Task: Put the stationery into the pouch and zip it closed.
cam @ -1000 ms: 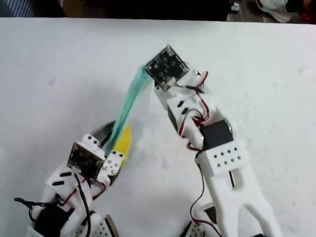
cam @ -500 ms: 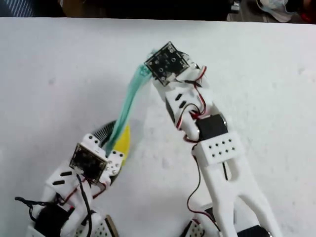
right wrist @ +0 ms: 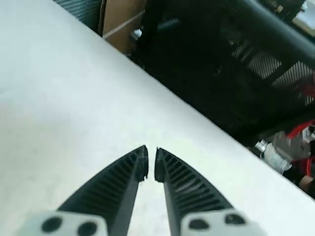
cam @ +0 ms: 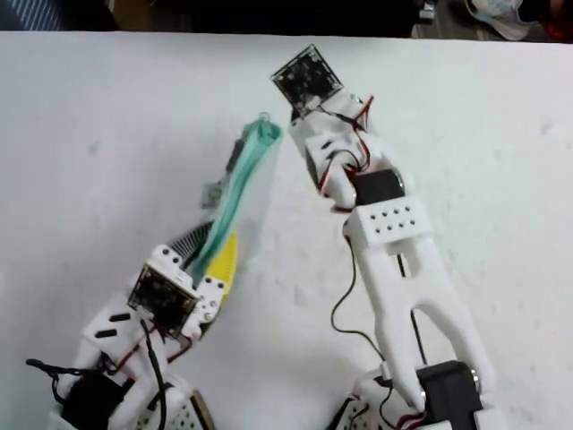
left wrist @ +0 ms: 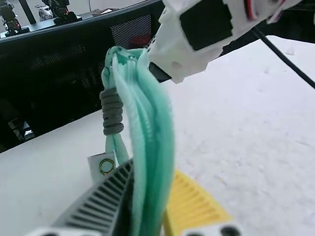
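The pouch [cam: 240, 184] is translucent with a teal zip edge, and it stands on edge, lifted off the white table [cam: 98, 116]. My left gripper [cam: 205, 252] is shut on its near end, the teal zip [left wrist: 150, 142] pinched between the grey finger [left wrist: 106, 196] and the yellow finger [left wrist: 192, 201]. A grey cord pull [left wrist: 112, 110] and a small tag [left wrist: 104, 166] hang at the far end of the zip. My right gripper [right wrist: 147, 162] is shut on nothing, over bare table past the pouch's far tip. The right arm [cam: 385, 224] runs alongside the pouch.
The table's far edge [cam: 179, 33] lies just beyond the right wrist camera [cam: 307, 77]. Black mesh chairs [right wrist: 275, 64] stand behind that edge. Loose cables [cam: 345, 305] trail near both arm bases. Open table lies left and right of the arms.
The right gripper has come off the pouch's far end and moved toward the table's far edge. The pouch's freed end now shows its grey cord and tag. The left arm has stayed put.
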`<act>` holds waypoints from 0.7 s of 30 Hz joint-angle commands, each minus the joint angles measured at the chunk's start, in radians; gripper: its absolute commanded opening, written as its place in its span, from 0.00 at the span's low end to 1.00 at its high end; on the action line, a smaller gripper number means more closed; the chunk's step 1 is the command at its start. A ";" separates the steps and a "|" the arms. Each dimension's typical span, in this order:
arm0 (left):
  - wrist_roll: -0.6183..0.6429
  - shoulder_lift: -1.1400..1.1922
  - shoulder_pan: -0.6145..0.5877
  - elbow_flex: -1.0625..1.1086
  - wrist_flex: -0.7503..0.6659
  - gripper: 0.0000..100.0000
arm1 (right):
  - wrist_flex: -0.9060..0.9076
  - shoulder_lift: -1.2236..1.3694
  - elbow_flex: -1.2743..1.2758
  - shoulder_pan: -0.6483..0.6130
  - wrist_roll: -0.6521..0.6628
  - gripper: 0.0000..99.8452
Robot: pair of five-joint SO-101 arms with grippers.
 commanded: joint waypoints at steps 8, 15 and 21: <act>-0.008 0.008 0.008 -0.035 0.009 0.02 | 0.251 -0.268 -0.058 0.021 -0.029 0.02; -0.008 0.008 0.008 -0.034 0.012 0.02 | 0.522 -0.358 -0.222 -0.079 -0.187 0.02; -0.006 0.008 0.008 -0.034 0.014 0.02 | 0.826 -0.300 -0.470 -0.228 -0.525 0.29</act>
